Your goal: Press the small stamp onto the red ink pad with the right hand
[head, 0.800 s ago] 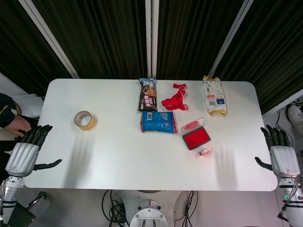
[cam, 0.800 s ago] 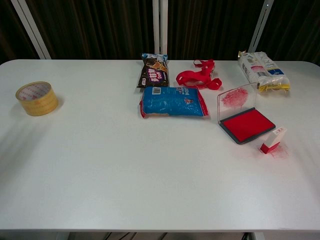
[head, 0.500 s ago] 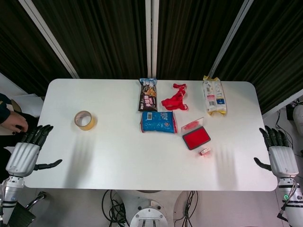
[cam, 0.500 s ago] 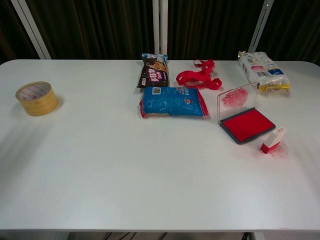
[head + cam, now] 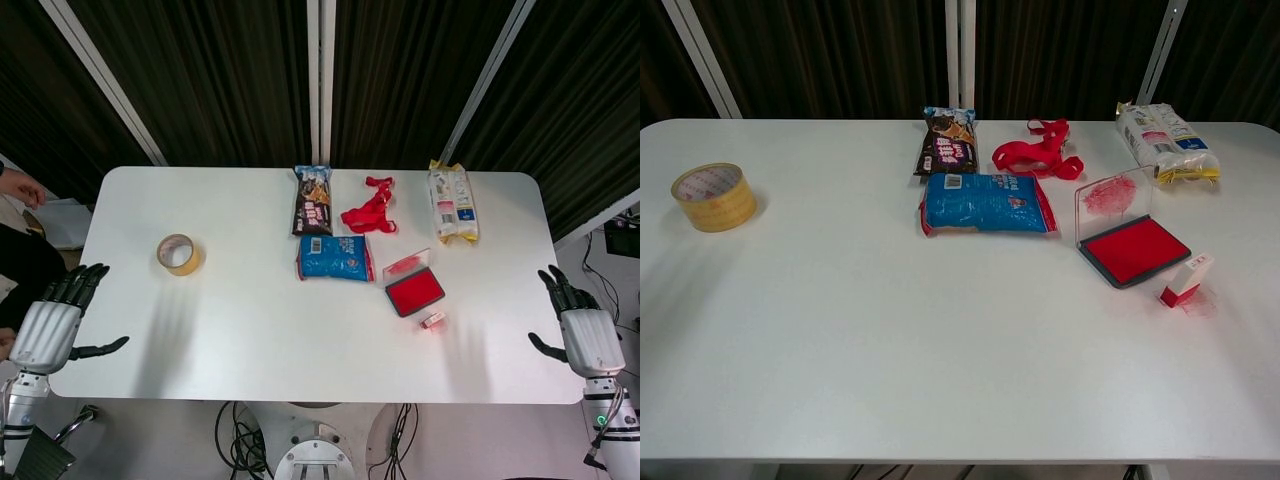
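Head view: the small stamp (image 5: 433, 321) is seen lying on the desk (image 5: 250, 320) just beside the open red ink pad (image 5: 414, 292). Light, rigid and tippy, it is best pinched at its white sides. The right hand (image 5: 583, 338) is held spread and empty, well apart.

Left hand (image 5: 45, 330) at 8 o'clock and right hand (image 5: 585, 335) at 4 o'clock look alike: silver-grey ribbed backs, black fingers (image 5: 80, 282) and black thumbs. The right wrist is pale grey, with a small green light and a dark cable
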Controlling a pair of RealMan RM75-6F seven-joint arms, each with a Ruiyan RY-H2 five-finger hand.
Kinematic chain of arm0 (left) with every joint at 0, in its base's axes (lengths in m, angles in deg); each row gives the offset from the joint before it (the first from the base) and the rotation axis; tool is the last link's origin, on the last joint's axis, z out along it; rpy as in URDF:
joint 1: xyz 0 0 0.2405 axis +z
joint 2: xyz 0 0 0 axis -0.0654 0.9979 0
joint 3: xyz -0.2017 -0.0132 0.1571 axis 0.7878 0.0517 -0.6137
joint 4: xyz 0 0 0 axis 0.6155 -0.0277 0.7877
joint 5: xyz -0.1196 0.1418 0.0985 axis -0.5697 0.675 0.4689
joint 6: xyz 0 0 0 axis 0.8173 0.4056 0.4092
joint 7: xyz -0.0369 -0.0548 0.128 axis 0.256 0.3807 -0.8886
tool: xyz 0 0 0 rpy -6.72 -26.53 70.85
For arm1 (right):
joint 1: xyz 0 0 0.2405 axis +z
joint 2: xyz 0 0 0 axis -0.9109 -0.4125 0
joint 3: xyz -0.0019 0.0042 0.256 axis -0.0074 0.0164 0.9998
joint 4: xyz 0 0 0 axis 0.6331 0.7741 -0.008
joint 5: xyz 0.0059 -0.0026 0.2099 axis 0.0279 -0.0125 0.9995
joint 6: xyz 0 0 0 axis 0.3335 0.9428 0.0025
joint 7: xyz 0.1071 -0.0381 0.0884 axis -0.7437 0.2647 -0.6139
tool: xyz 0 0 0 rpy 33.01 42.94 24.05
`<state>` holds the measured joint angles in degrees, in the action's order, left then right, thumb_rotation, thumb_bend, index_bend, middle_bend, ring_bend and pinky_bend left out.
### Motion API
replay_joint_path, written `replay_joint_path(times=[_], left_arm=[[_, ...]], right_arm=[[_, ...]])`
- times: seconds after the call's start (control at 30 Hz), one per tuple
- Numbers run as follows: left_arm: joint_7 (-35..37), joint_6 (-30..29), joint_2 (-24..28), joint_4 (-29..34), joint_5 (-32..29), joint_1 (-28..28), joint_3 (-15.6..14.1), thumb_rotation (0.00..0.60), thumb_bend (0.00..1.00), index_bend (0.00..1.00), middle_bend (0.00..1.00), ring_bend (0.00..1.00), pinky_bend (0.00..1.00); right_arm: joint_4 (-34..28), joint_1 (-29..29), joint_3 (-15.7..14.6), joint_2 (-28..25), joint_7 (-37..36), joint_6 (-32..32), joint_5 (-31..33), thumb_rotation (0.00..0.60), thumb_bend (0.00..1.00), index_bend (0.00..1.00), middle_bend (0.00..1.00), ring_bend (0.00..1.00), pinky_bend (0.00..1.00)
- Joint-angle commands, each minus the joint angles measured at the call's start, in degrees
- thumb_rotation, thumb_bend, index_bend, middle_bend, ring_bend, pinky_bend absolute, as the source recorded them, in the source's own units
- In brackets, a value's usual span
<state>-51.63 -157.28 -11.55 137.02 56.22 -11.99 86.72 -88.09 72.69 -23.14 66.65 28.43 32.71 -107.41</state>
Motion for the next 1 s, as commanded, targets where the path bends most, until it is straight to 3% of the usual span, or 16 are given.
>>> replay_joint_path(times=[0.03, 0.23, 0.47, 0.67, 1.0], left_arm=[[0.3, 0.4, -0.3, -0.4, -0.2, 0.0, -0.2, 0.364, 0.06, 0.06, 0.1, 0.08, 0.16], [0.4, 1.8, -0.6, -0.7, -0.4, -0.3, -0.8, 0.368, 0.06, 0.06, 0.1, 0.08, 0.16], [0.4, 2.0, -0.4, -0.4, -0.6, -0.1, -1.1, 0.384, 0.06, 0.06, 0.1, 0.08, 0.16], [1.0, 2.1, 0.0, -0.7, -1.2, 0.3, -1.3, 0.395, 0.06, 0.06, 0.1, 0.08, 0.16], [2.7, 2.9, 0.1, -1.6, -1.0, 0.0, -1.6, 0.424, 0.06, 0.06, 0.1, 0.08, 0.16]], right_arm=[[2.5, 0.7, -0.4, 0.8, -1.2, 1.5, -3.7, 0.6, 0.09, 0.0, 0.34, 0.88, 1.0], [3.8, 3.8, -2.2, 2.8, 6.5, -2.2, -7.9, 0.6, 0.09, 0.08, 0.29, 0.89, 1.0], [6.2, 8.9, -2.0, 8.6, 18.7, -9.6, -9.5, 0.6, 0.1, 0.09, 0.2, 0.88, 1.0], [10.6, 12.3, -1.6, 14.7, 19.5, -13.0, -9.5, 0.6, 0.11, 0.12, 0.2, 0.88, 1.0], [11.2, 14.0, -1.8, 18.3, 22.7, -17.0, -6.2, 0.6, 0.15, 0.28, 0.24, 0.88, 1.0]])
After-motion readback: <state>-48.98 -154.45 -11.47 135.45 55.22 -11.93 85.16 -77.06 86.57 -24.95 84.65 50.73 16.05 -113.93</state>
